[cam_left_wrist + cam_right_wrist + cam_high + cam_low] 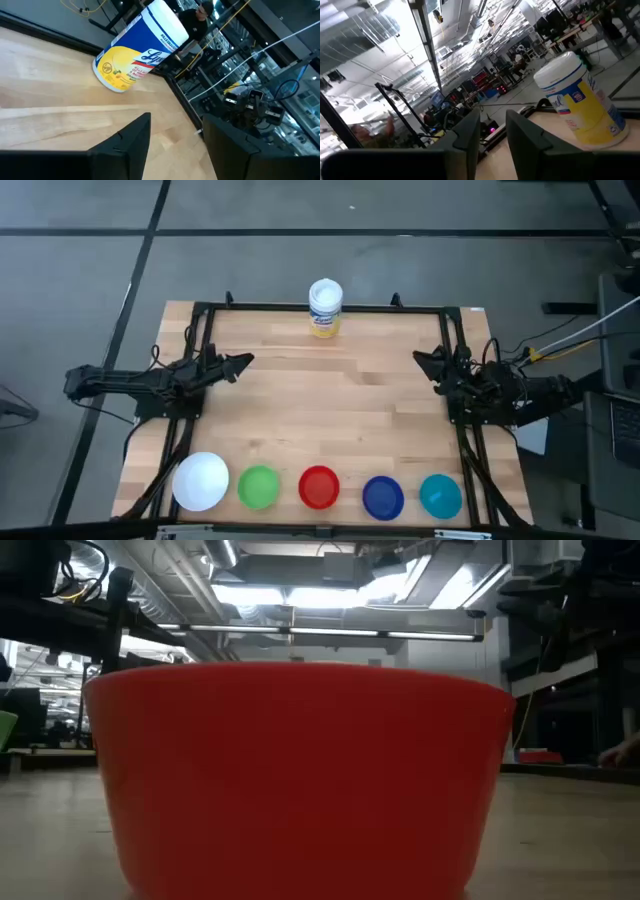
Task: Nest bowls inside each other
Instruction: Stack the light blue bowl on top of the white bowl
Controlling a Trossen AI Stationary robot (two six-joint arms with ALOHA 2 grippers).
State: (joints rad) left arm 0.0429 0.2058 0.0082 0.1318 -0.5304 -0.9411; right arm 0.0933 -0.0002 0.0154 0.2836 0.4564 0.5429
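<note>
Five bowls stand apart in a row along the table's near edge, each on its base: white [201, 481], green [259, 487], red [319, 487], dark blue [382, 497] and teal [440, 494]. The red bowl [300, 780] fills the low view. My left gripper [245, 361] hovers at the table's left side, far from the bowls, pointing toward the table's middle, open with nothing between its fingers [175, 125]. My right gripper [418, 358] is at the right side, facing it, mostly closed and empty [493, 117].
A white canister with a yellow label [325, 308] stands at the middle of the far edge. A black frame [330, 307] runs around the table. Bare wood [330, 400] lies between the two grippers and the row of bowls.
</note>
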